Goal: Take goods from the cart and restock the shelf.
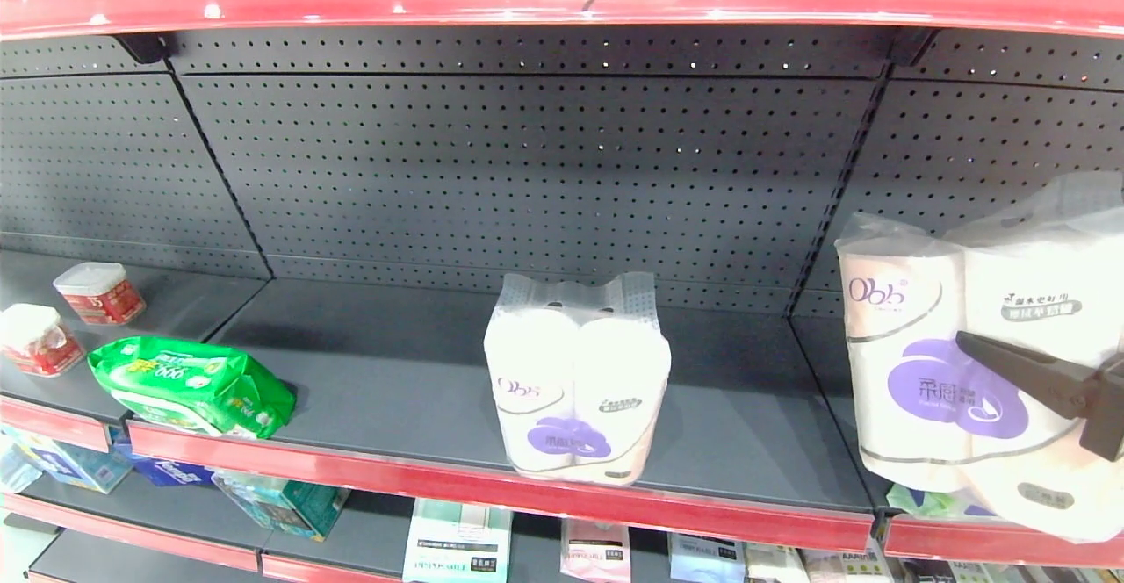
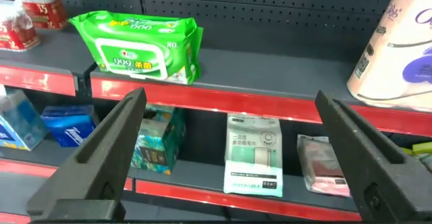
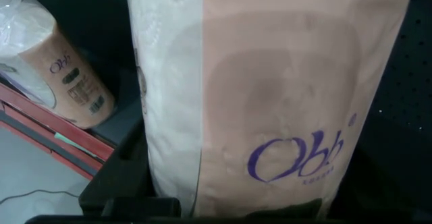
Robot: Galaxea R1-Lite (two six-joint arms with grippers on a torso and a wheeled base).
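Holding a pack of paper rolls (image 1: 975,363) between its fingers, the right tool (image 1: 1045,377) sits at the right end of the shelf (image 1: 395,372). One dark finger crosses the pack's purple-printed front. The pack is upright at the right-hand bay, and its lower end overlaps the red front rail (image 1: 492,486); whether it rests on the shelf cannot be told. A second pack (image 1: 575,381) of the same kind stands upright near the front edge of the middle bay, well apart from the held one. The left tool (image 2: 231,99) is spread wide, holds nothing and faces the shelf front. At the left end lie a green wipes packet (image 1: 189,385) and two small red-labelled tubs (image 1: 98,291). Boxed goods (image 1: 457,548) stand on the shelf below.
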